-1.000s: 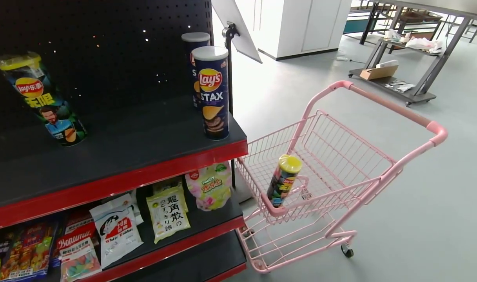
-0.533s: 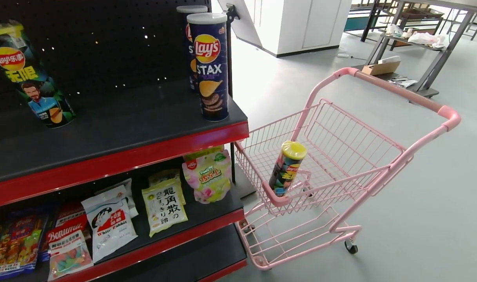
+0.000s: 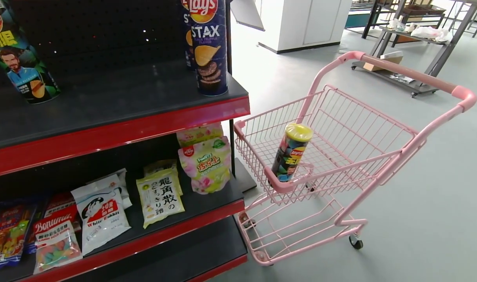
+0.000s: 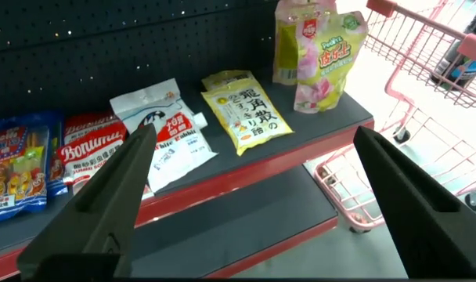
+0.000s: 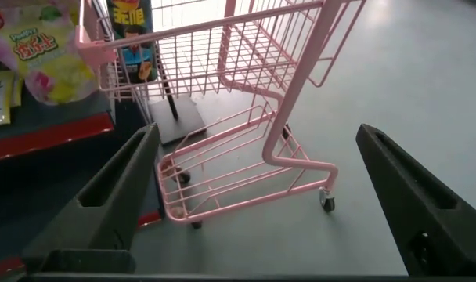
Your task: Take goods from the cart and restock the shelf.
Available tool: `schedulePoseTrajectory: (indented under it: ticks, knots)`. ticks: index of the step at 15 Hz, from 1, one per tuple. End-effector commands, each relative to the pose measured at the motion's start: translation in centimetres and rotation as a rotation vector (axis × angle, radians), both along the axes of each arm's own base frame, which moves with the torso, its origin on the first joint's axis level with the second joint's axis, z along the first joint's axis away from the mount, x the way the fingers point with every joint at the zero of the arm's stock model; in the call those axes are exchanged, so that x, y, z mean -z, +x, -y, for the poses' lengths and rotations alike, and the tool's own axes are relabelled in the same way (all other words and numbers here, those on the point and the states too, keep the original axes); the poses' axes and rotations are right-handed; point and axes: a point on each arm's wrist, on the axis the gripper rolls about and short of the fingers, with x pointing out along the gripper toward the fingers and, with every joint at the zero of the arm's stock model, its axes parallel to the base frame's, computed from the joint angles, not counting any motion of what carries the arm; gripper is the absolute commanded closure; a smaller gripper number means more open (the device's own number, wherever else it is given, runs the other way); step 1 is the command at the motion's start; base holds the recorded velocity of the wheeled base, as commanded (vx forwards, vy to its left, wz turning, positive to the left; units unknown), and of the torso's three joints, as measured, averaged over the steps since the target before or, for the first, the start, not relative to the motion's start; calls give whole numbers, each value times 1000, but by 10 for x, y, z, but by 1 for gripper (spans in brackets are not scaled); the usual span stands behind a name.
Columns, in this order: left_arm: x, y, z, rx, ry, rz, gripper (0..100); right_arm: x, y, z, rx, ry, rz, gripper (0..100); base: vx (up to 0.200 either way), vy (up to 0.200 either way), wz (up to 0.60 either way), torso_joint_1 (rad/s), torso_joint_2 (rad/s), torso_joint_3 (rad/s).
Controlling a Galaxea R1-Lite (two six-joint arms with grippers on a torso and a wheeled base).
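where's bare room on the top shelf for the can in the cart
Top shelf: bare across the middle, between the green can at left and the blue cans at the right end. Lower shelf: crowded with snack bags.

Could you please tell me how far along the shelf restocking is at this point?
Looks done: two blue chip cans and a green can stand on the top shelf. In hand: nothing; the left end effector and right end effector are open and empty. Left: one yellow-lidded can stands in the pink cart.
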Motion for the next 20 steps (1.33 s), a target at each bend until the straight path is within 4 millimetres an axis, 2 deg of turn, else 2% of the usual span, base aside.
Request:
schedulePoseTrajectory:
  ticks: [1,4,5,6,7,8,9,10,12,13,14,17,20]
  knots:
    - [0,0,0,-1,0,-1,0,0,1,0,-4,-3,-10,0,0,0,0,-12,80,71]
    - [0,0,0,-1,-1,-1,0,-1,2,0,-10,-6,-28,0,0,0,0,0,0,0]
    - [0,0,0,-1,0,-1,0,-11,1,0,-34,-4,1,0,0,0,0,0,0,0]
    - [0,0,0,-1,0,-1,0,-65,9,-1,-56,25,-14,0,0,0,0,0,0,0]
    - [0,0,0,-1,0,-1,0,-113,31,-1,-61,136,-45,0,0,0,0,0,0,0]
    - [0,0,0,-1,0,-1,0,-153,56,-3,-87,181,-57,0,0,0,0,0,0,0]
    - [0,0,0,-1,0,-1,0,-168,78,-5,-131,172,-84,0,0,0,0,0,0,0]
    - [0,0,0,-1,0,-1,0,-174,102,-9,-207,156,-99,0,0,0,0,0,0,0]
    - [0,0,0,-1,0,-1,0,-166,164,-16,-281,141,-150,0,0,0,0,0,0,0]
    - [0,0,0,-1,0,-1,0,-160,181,-18,-297,142,-165,0,0,0,0,0,0,0]
    - [0,0,0,-1,0,-1,0,-147,216,-26,-364,138,-200,0,0,0,0,0,0,0]
    - [0,0,0,-2,0,-1,0,-126,263,-41,-449,99,-259,0,0,0,0,0,0,0]
    - [0,0,0,-2,0,0,0,-109,293,-54,-488,100,-316,0,0,0,0,0,0,0]
